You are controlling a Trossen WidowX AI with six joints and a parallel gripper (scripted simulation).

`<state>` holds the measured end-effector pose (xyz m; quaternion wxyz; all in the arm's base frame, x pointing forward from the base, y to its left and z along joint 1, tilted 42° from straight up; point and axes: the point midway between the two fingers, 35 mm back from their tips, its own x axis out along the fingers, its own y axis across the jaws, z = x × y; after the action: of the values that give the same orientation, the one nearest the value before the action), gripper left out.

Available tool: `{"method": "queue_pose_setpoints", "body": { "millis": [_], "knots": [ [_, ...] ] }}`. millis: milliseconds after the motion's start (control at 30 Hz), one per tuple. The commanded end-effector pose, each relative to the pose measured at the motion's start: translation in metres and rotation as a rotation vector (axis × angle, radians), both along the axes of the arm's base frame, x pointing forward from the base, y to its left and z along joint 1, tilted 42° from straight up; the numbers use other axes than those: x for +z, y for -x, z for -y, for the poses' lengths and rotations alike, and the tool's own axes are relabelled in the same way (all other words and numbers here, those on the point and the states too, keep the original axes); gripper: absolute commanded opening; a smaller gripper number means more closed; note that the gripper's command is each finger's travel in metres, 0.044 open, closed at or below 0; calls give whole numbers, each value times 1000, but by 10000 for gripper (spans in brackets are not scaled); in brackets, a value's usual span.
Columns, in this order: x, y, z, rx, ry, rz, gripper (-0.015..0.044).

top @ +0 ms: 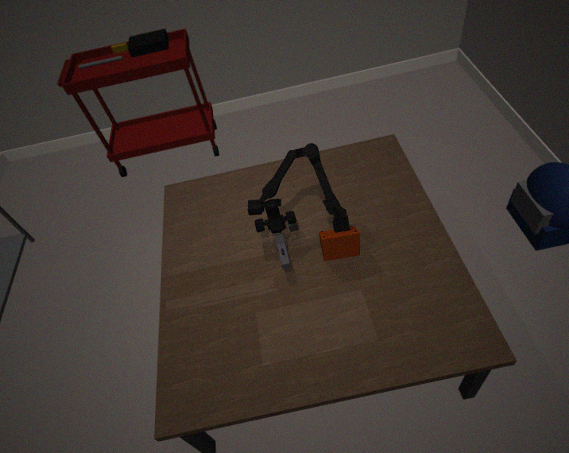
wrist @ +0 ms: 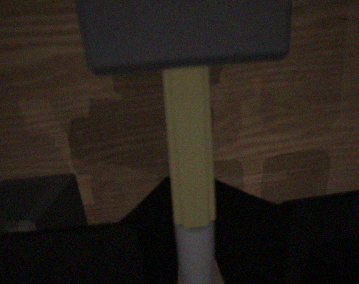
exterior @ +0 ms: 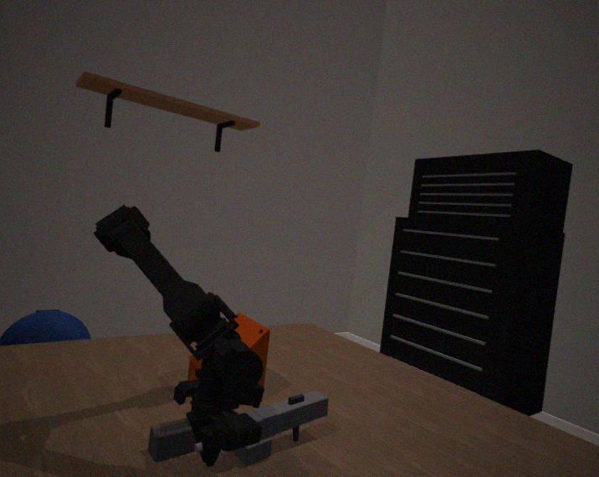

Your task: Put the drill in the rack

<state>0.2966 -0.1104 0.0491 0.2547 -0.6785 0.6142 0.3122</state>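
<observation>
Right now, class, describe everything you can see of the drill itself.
The drill is a slim straight rod: a long yellow-green section ending in a short pale grey tip. It looks smooth and rigid. Its far end enters the grey block. The gripper is shut on the tip end, dark fingers on both sides. It hangs above the wooden table.

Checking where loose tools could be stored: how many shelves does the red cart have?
2. The red cart has a top shelf carrying a black box and small items, and a bottom shelf below it.
</observation>
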Motion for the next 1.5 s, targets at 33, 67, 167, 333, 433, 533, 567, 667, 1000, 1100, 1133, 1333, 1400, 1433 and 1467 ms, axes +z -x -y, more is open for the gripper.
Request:
{"method": "queue_pose_setpoints", "body": {
  "millis": [33,67,167,333,433,533,567,667,1000,1100,1133,1333,1400,1433,1467],
  "knots": [
    [1,1,-2,2,-4,0,0],
    [1,1,-2,2,-4,0,0],
    [1,1,-2,2,-4,0,0],
    [1,1,-2,2,-4,0,0],
    [1,1,-2,2,-4,0,0],
    [1,1,-2,2,-4,0,0],
    [1,1,-2,2,-4,0,0],
    [1,1,-2,2,-4,0,0],
    [6,0,6,2,-3,0,0],
    [9,-1,9,2,-3,0,0],
    [10,-1,10,2,-3,0,0],
    [17,-3,18,2,-2,0,0],
    [20,-4,20,2,-2,1,0],
    [20,-4,21,2,-2,1,0],
    [21,-4,21,2,-2,1,0]
  ]
}}
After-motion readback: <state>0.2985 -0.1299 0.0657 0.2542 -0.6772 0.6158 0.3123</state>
